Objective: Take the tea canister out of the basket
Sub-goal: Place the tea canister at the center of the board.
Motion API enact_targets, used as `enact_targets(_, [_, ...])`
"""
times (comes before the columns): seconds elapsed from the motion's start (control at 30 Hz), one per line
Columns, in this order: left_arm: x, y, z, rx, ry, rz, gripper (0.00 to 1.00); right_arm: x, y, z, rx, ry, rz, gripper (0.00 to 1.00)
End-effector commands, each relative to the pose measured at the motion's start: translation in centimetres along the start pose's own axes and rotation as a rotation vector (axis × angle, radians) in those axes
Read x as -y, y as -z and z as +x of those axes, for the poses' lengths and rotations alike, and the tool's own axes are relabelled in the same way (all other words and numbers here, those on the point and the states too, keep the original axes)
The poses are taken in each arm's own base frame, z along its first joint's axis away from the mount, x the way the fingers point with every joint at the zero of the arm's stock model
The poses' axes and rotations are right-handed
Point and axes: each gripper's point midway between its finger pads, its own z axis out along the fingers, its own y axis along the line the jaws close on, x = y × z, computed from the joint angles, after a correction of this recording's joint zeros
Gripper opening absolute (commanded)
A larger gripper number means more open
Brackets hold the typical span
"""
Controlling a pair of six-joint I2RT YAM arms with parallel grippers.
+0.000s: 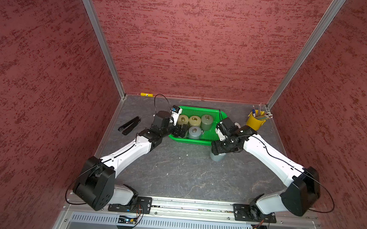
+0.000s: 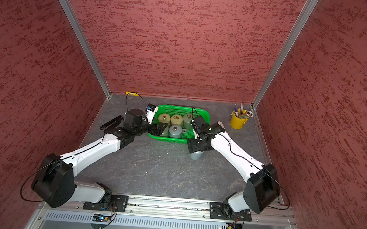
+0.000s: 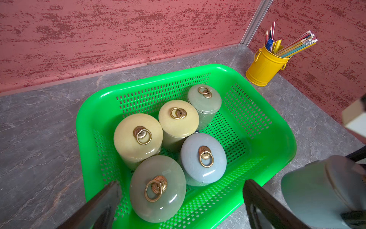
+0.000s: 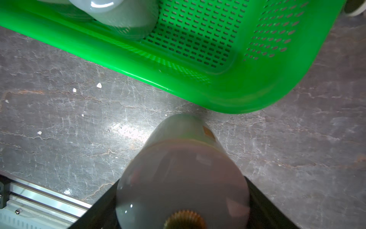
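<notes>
Glazed pottery, so the grey canister [image 1: 217, 157] is likely heavy, slippery and easy to break. It sits just outside the basket [image 3: 89, 119], with the right gripper [image 4: 181, 188] squeezing its round sides. The left gripper [image 3: 179, 190] hangs wide open over a green canister [image 3: 158, 188] inside

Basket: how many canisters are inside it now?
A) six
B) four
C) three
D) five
D: the left wrist view shows five in the basket: two yellow canisters, two green canisters and a blue-grey canister; a sixth canister is outside, gripped by the right end effector.
</notes>
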Motion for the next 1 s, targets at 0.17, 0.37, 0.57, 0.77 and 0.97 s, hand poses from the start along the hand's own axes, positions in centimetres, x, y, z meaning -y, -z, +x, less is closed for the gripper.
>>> enact_targets(0.17, [0.3,0.1,-1.4,0.033,-0.024,-0.002,1.00,0.8,-1.9,-1.1,0.072,-0.017,0.051,0.00])
enact_targets(0.37, [0.4,-0.1,-1.4,0.031,-0.020,0.009,1.00,1.6,-3.6,-0.3,0.049,-0.026,0.090,0.00])
enact_targets(0.57, [0.4,-0.1,-1.4,0.030,-0.025,0.010,1.00,1.9,-4.5,-0.3,0.033,-0.024,0.109,0.00])
enact_targets(0.77, [0.4,-0.2,-1.3,0.027,-0.025,0.008,1.00,2.0,-4.9,-0.4,0.035,-0.029,0.111,0.03])
enact_targets(0.97, [0.3,-0.3,-1.0,0.020,-0.025,0.006,1.00,2.3,-5.5,0.0,0.020,-0.041,0.112,0.28])
